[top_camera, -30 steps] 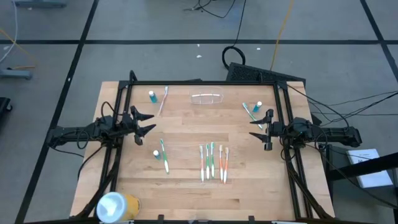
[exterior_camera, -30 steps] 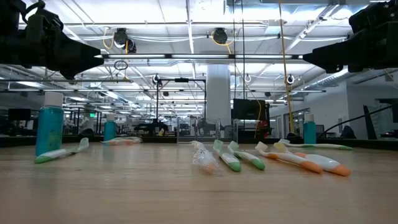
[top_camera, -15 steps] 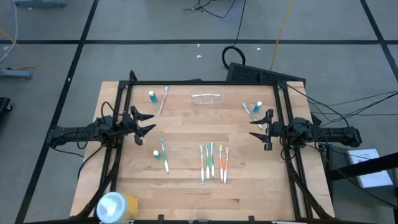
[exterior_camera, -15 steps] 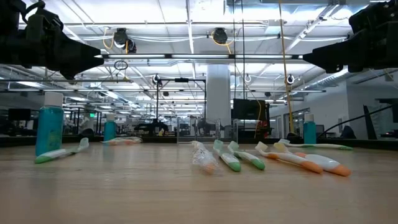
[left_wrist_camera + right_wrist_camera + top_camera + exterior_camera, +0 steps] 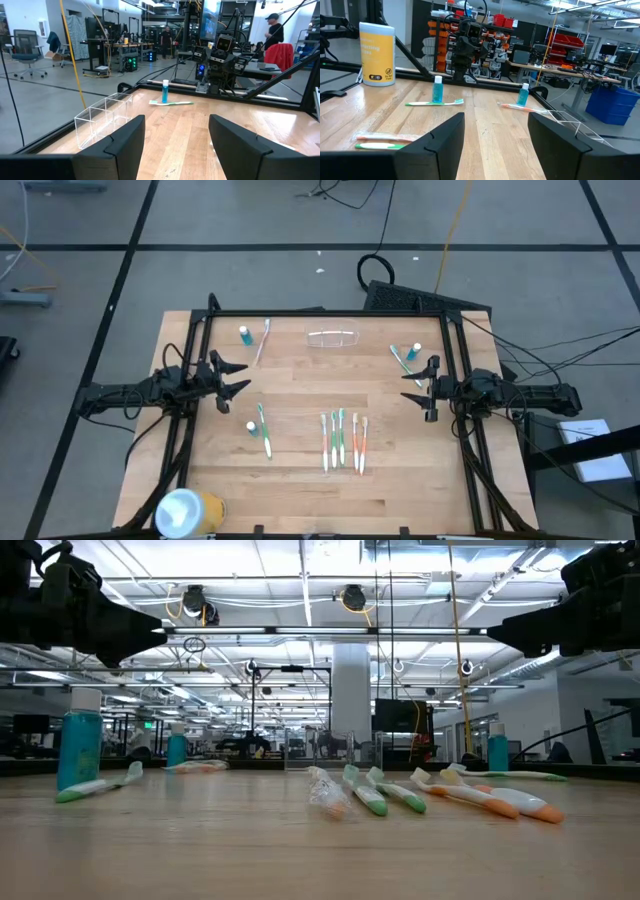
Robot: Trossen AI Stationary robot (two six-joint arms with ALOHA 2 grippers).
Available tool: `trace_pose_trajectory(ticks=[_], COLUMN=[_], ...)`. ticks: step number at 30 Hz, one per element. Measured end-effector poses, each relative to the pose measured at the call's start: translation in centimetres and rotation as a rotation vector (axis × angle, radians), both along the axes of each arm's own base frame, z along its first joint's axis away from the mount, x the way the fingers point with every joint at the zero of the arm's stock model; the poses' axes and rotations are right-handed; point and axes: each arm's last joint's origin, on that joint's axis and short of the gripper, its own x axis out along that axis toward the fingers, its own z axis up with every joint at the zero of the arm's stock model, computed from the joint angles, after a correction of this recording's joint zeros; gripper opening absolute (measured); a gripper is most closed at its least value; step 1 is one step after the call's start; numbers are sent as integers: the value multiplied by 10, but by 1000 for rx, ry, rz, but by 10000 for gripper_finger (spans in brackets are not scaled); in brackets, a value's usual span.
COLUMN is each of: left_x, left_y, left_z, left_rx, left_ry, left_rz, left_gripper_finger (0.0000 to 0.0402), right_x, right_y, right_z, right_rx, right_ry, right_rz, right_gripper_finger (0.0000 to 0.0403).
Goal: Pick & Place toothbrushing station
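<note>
The toothbrushing station (image 5: 333,337), a see-through oblong holder, stands on its base near the table's far edge, also in the left wrist view (image 5: 102,120) and at the right wrist view's edge (image 5: 577,127). My left gripper (image 5: 240,377) hovers open at the table's left side, fingers level. My right gripper (image 5: 412,387) hovers open at the right side. Both are far from the holder, with nothing between their fingers.
Several toothbrushes (image 5: 343,439) lie side by side near the middle front. A brush with a small blue bottle lies at the left front (image 5: 262,428), far left (image 5: 245,334) and far right (image 5: 412,354). A yellow cylinder (image 5: 188,511) stands at the near left corner.
</note>
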Motion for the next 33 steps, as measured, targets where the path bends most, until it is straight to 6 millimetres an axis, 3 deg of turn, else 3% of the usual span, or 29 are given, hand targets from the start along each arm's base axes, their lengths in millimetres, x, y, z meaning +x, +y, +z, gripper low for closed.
trace_pose_trajectory(ticks=[23, 33], left_x=[0, 0], left_y=[0, 0], left_z=[0, 0], left_rx=[0, 0], left_ry=[0, 0], left_rz=[0, 0], left_gripper_finger=[228, 228], right_x=[0, 0], right_y=[0, 0], right_z=[2, 3], right_rx=[14, 708], right_ry=[-24, -96], right_rz=[2, 57], right_gripper_finger=[210, 210])
